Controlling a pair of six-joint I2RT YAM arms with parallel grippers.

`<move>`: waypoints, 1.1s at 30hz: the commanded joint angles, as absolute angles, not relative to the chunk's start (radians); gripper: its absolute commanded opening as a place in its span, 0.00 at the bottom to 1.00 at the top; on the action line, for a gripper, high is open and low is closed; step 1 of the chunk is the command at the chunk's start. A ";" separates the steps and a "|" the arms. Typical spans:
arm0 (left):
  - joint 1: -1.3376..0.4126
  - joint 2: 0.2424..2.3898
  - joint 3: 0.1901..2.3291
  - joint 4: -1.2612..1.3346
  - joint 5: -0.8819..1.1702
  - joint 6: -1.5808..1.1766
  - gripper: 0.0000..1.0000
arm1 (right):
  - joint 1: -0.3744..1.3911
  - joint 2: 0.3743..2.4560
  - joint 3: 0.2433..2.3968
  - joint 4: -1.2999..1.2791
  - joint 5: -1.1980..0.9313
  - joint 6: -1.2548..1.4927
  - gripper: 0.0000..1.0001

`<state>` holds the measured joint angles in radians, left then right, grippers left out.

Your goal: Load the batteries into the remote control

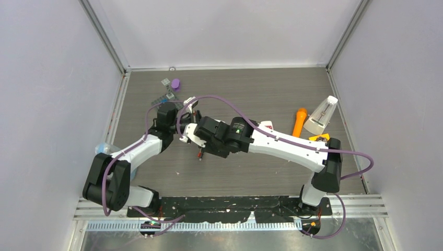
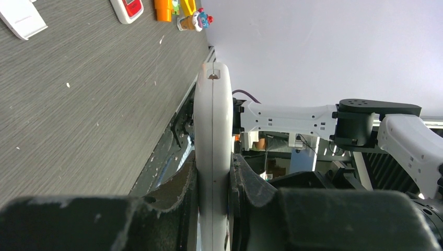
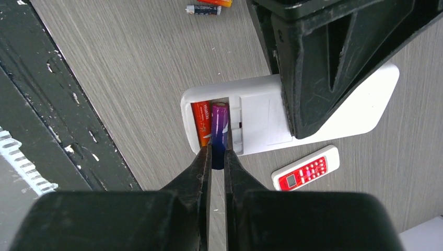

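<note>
The white remote control (image 3: pixel 261 120) lies back-up with its battery bay uncovered. My left gripper (image 2: pixel 213 167) is shut on it, seen edge-on between the black fingers (image 2: pixel 177 193). An orange battery (image 3: pixel 202 123) lies in the bay. Beside it a purple battery (image 3: pixel 220 120) has its far end in the bay. Its near end is at the tips of my right gripper (image 3: pixel 217 157), which is nearly shut but not holding it. Two more batteries (image 3: pixel 203 9) lie loose on the table on the near side of the remote.
A small remote with a red face (image 3: pixel 305 173) lies just right of my right fingers. An orange tool (image 1: pixel 299 121) and a clear bottle with a white cap (image 1: pixel 324 116) stand at the right. Purple and grey bits (image 1: pixel 175 83) sit back left. The black base strip (image 3: pixel 57 120) runs along the near edge.
</note>
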<state>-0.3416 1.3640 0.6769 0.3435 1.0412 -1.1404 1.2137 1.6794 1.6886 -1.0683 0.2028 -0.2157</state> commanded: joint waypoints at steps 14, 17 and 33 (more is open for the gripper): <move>-0.348 1.334 0.674 0.465 1.079 -1.197 0.00 | 1.218 1.637 1.717 -0.977 0.308 -0.158 0.56; -0.348 1.329 0.686 0.472 1.075 -1.201 0.00 | 1.204 1.588 1.735 -0.972 0.294 -0.112 0.62; -0.348 1.262 0.655 0.825 0.912 -1.647 0.00 | 0.897 1.120 1.362 -0.545 0.118 0.460 0.86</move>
<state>-0.3450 1.3415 0.6567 0.6769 0.9962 -1.4815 0.9428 1.1954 1.4811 -0.7372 0.1513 0.2253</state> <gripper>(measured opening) 0.216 0.801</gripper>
